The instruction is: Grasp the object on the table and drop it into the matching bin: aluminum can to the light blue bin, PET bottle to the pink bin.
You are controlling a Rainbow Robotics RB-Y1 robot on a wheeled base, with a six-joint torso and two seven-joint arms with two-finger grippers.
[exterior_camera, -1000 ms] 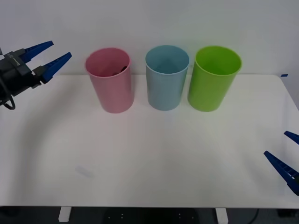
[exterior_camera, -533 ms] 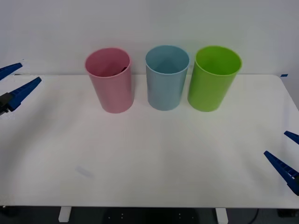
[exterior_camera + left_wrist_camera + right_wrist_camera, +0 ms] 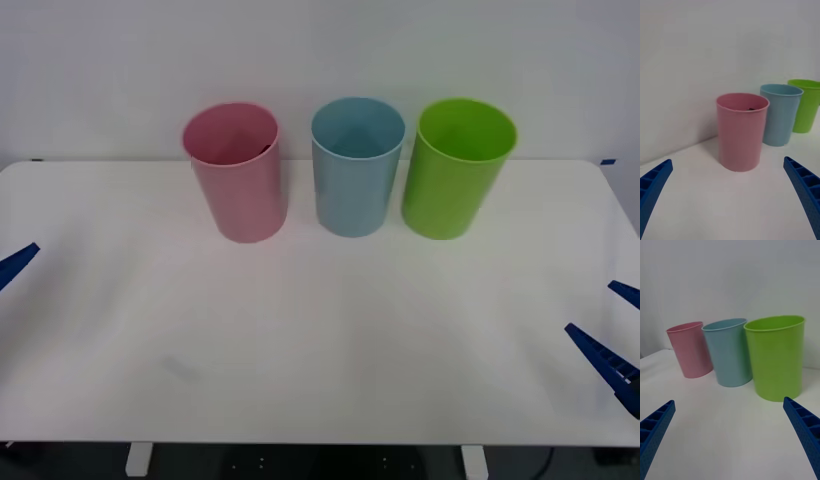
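Observation:
The pink bin (image 3: 238, 180) stands at the back left of the white table (image 3: 320, 340), with the light blue bin (image 3: 355, 170) beside it. Just inside the pink bin's near right rim pokes a small dark tip of the PET bottle (image 3: 266, 148), also seen as a dark speck (image 3: 751, 109) in the left wrist view; the rest of it is hidden in the bin. My left gripper (image 3: 727, 161) is open and empty, well above the table's left edge, one fingertip (image 3: 18, 262) in the front view. At the right edge my right gripper (image 3: 590, 307) hangs open and empty.
A lime green bin (image 3: 455, 170) stands right of the light blue one; the three form a row along the back near the white wall. The table's front half is bare white surface, with a faint smudge (image 3: 180, 367) at front left.
My left gripper, open throughout, has pulled away from beside the pink bin, moving left and down, still well above the table's left edge. The right arm has stayed still.

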